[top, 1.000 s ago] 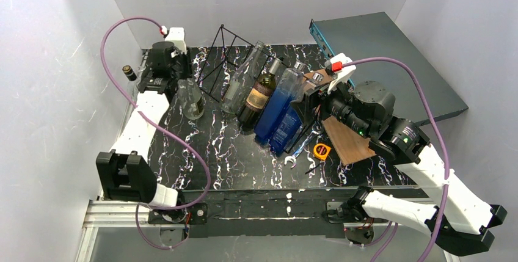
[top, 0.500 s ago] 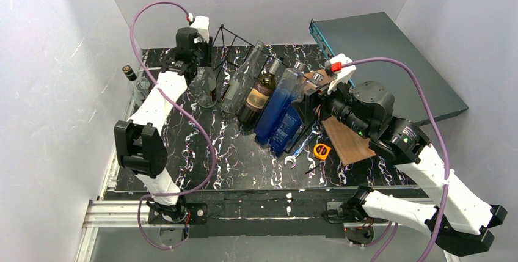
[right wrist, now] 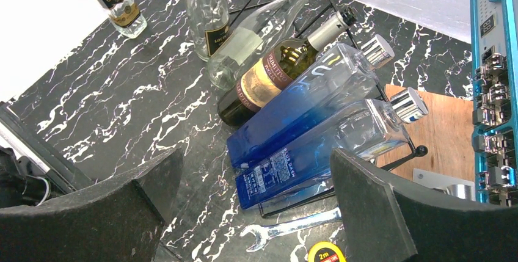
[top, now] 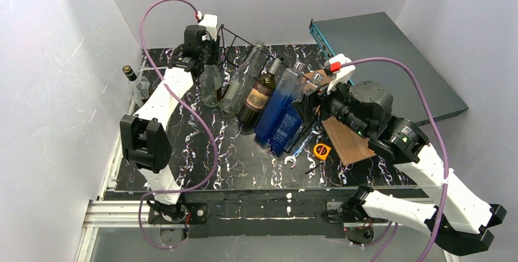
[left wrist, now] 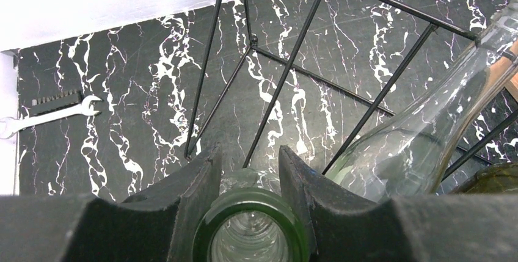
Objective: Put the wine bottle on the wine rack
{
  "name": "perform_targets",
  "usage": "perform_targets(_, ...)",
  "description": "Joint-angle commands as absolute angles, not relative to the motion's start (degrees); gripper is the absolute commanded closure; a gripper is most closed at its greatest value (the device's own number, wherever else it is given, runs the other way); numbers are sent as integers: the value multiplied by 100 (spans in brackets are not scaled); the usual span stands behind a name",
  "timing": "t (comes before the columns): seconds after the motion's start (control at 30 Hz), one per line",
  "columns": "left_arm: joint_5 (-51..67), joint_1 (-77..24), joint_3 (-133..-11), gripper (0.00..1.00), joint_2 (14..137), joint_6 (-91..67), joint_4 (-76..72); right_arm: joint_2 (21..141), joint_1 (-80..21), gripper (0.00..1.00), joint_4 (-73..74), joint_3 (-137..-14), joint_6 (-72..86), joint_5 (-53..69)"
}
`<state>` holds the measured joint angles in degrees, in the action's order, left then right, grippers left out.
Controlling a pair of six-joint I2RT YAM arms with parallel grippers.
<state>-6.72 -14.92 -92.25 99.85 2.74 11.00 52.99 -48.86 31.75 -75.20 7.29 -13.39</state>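
Observation:
My left gripper [top: 205, 51] [left wrist: 248, 153] is shut on the neck of a clear wine bottle [top: 211, 85] [left wrist: 250, 231] with a green-tinted mouth. The bottle hangs upright, and its dark label shows in the right wrist view [right wrist: 207, 14]. It sits right at the left end of the black wire wine rack [top: 231, 37] [left wrist: 287, 72]. On the rack lie a clear bottle [top: 244, 79], a dark bottle with a tan label [top: 259, 94] and two blue bottles [top: 280, 108]. My right gripper [top: 310, 100] [right wrist: 256, 164] is open and empty, just right of the blue bottles.
A small bottle [top: 131, 74] stands at the table's far left edge. A wrench [top: 300, 149], a yellow tape measure [top: 322, 150] and a wooden board [top: 348, 143] lie near the right gripper. A grey teal-edged box [top: 379, 48] fills the back right. Another wrench [left wrist: 36, 118] lies by the back wall.
My left arm has swung right from the table's back left, carrying the wine bottle up to the rack's left end. The right arm has not moved.

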Motion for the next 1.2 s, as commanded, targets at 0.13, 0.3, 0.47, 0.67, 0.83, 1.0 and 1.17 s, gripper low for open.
perform_targets(0.13,-795,-1566,-10572,100,10399,-35,1335,5333,-4869,2,2958,-7550,714,-1351)
perform_targets(0.3,-576,-1653,-10880,100,10822,-147,1654,5332,-4869,2,2967,-7543,721,-1395)
perform_targets(0.47,-414,-1724,-11046,100,11153,-53,1708,5338,-4869,2,2979,-7545,722,-1443)
perform_targets(0.67,-366,-1777,-11222,100,11488,-26,1740,5386,-4869,2,2997,-7550,703,-1463)
perform_targets(0.83,-294,-1822,-11350,94,11762,-26,1733,5427,-4869,1,2971,-7508,712,-1468)
perform_targets(1.0,-188,-1837,-11665,94,12131,-96,1714,5485,-4869,2,2984,-7578,703,-1455)
perform_targets(1.17,338,-1829,-11778,100,12343,-141,1372,5498,-4869,1,3044,-7640,677,-1540)
